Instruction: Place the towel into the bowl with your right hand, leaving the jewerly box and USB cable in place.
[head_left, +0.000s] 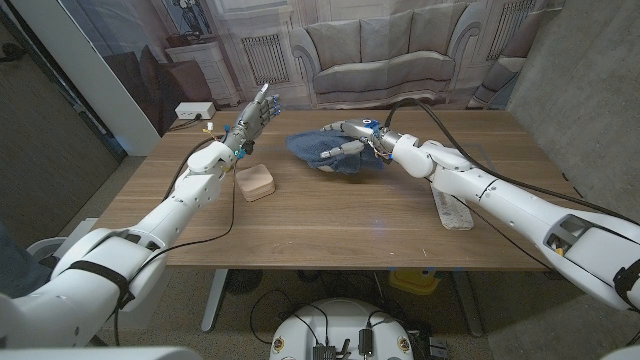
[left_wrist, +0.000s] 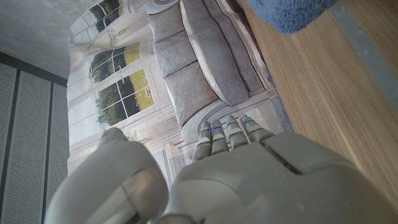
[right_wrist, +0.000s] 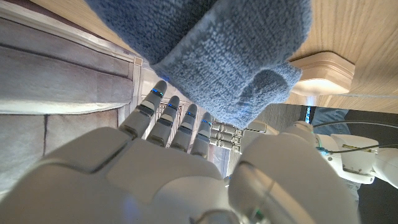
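1. Blue terry cloth is what catches the eye: the towel (head_left: 335, 150) lies in a bunched heap at the upper middle of the head view, on the wooden counter (head_left: 330, 220), toward its far edge.
2. The bowl cannot be made out with any certainty; the towel covers whatever sits under it.
3. The right hand (head_left: 352, 135) is on the towel, coming in from the right of the frame, with its fingers (head_left: 335, 128) reaching over the cloth.
4. In the right wrist view the towel (right_wrist: 211, 50) hangs right in front of the right hand (right_wrist: 174, 168); the fingers (right_wrist: 171, 121) reach up to the cloth and the thumb side stands just beside a hanging fold. Whether they pinch the cloth or only touch it, I cannot tell.
5. The left hand (head_left: 253, 117) is raised off the counter at the upper left of centre, fingers straight and lying close together, holding nothing.
6. The left wrist view shows the same: the left hand (left_wrist: 236, 174) with its fingers (left_wrist: 227, 134) side by side and extended, and a corner of the towel (left_wrist: 289, 15) at the upper right of that frame.
7. The jewelry box (head_left: 256, 182), a small pale rounded case, sits on the counter just below the left hand and left of the towel, apart from both. It also appears in the right wrist view (right_wrist: 323, 71), near the towel.
8. A white USB cable bundle (head_left: 452, 208) lies on the counter at the right of the head view, partly under the right forearm.
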